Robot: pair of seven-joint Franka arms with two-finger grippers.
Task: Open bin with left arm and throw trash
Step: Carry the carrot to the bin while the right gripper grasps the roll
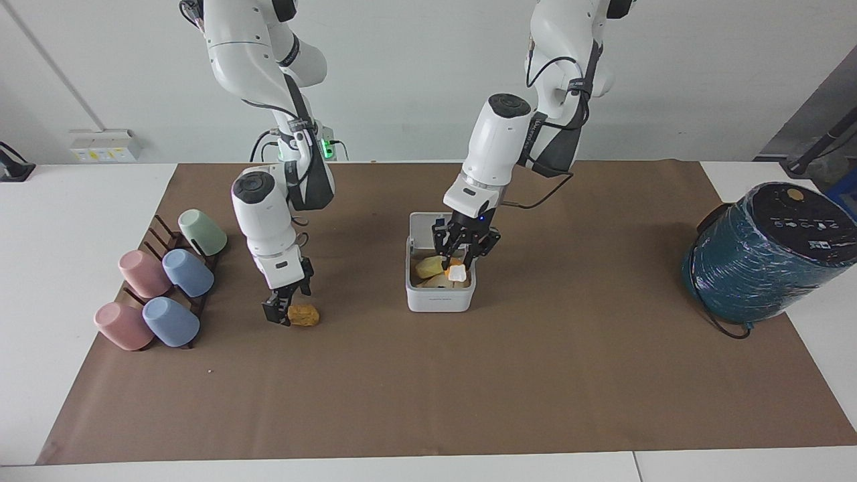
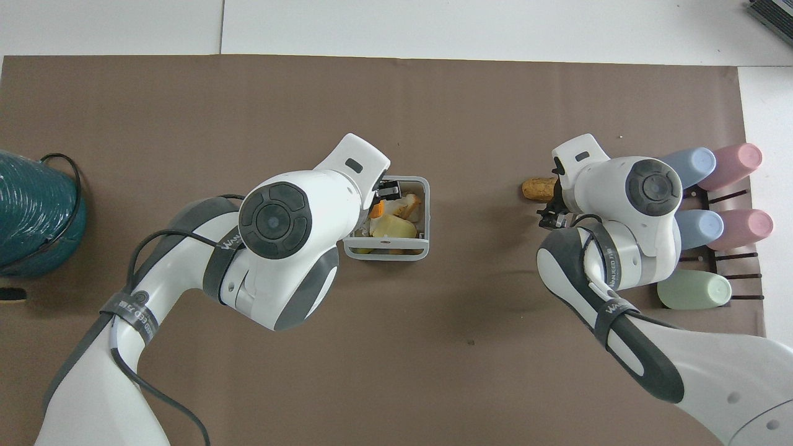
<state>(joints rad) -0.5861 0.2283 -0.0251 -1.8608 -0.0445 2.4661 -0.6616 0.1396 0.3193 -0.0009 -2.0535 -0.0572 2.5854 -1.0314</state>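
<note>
Five pastel cups lie on a dark rack (image 1: 175, 249) at the right arm's end of the surface (image 1: 535, 375): two pink (image 1: 142, 273), two blue (image 1: 187, 272) and one green cup (image 1: 202, 231). One big teal wrapped cylinder (image 1: 766, 253) sits at the left arm's end, with a black cable at its base, well apart from everything else. One small white bin (image 1: 440, 298) stands in the middle of the brown paper cover, its lid (image 1: 418, 227) hinged up on the side nearer the robots. Inside it lie a pale yellow block (image 1: 428, 267) and some whitish and golden scraps that cannot be told apart. One left gripper (image 1: 463, 260) hangs over the open bin, partly screening the lid; an orange piece with a white end (image 1: 456, 271) sits between its fingers just above the contents, and whether the fingers clamp it or have let go I cannot tell. One golden-brown crumbed lump (image 1: 304, 314) rests on the paper between the rack and the bin. One right gripper (image 1: 284, 312) is down at the surface right beside this lump on the rack's side, its fingers parted, one at the lump's edge, nothing in its hold. In the overhead view the left arm's wrist covers part of the bin (image 2: 416, 249), and the right wrist covers one end of the lump (image 2: 538, 188).
</note>
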